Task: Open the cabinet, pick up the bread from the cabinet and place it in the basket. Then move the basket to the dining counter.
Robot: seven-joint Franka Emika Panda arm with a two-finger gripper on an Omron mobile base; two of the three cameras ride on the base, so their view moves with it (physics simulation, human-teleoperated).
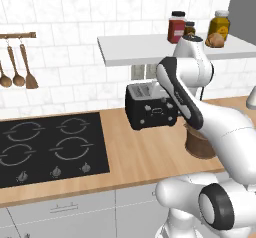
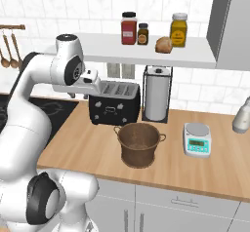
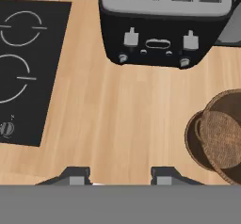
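We see the wood surface carrying toaster, basket, scale, towel holder. Shelf holds the bread and three jars.

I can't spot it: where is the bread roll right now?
The bread sits on the white shelf above the worktop, between the small dark jar and the yellow-filled jar.

Black toaster between hob and, apparently, scale.
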